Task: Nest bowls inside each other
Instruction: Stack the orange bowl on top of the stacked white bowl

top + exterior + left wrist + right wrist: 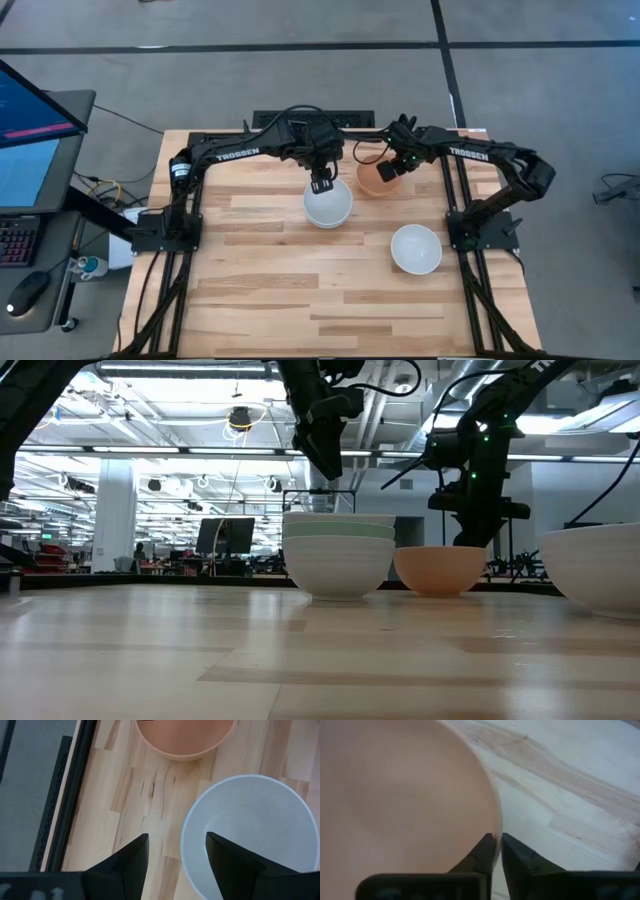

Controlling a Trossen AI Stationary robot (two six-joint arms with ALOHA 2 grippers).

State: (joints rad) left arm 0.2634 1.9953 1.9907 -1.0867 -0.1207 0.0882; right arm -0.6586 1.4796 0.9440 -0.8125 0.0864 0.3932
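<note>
A stack of three bowls (328,205) stands mid-table: white at the bottom, mint green (338,532) in the middle, white on top. My left gripper (177,837) hangs open a little above the stack's far rim (184,837), one finger over the inside and one outside, touching nothing. The orange bowl (372,180) sits on the table just right of the stack. My right gripper (498,837) is shut on it. A single white bowl (416,249) rests farther right and nearer. My right gripper pinches the orange bowl's rim (497,822) on its right far side, one finger inside the bowl and one finger (516,856) outside. The fingers come from above, slanting in from the right. The bowl stands upright with its base on the table (440,592).
The arms' dark frames (165,225) stand along the table's left and right sides. Bare wood lies across the near half of the table (300,300). A monitor and keyboard (20,150) are off the table's left edge.
</note>
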